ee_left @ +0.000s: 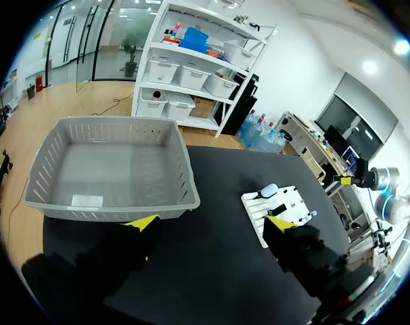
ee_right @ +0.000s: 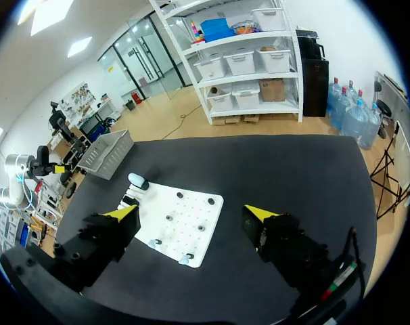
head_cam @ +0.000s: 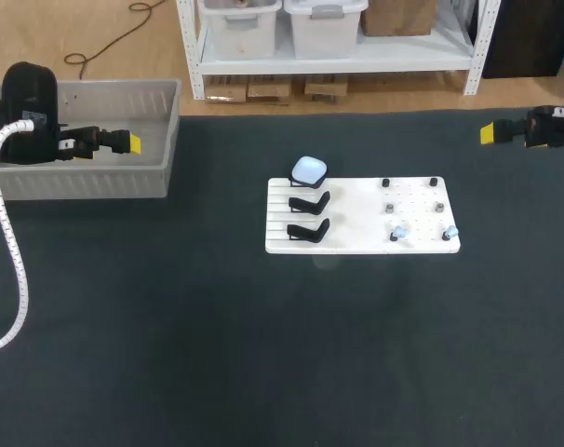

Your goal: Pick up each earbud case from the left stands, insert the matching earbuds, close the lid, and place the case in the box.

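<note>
Pale-blue earbud case (head_cam: 309,169) sits on the white board (head_cam: 356,244), well apart from left gripper (ee_left: 210,222) and right gripper (ee_right: 191,212), both spread wide.

Robotics lab, to judge by the bench. Two robot arms over a table (head_cam: 170,326) laid with dark matting: left arm (head_cam: 31,98) at ten o'clock, right arm (head_cam: 550,128) at two o'clock. At centre, a white fixture board (head_cam: 412,200) with pegs (head_cam: 386,183) and black stands (head_cam: 308,226). At ten o'clock, a grey slatted box (head_cam: 87,182).
</note>
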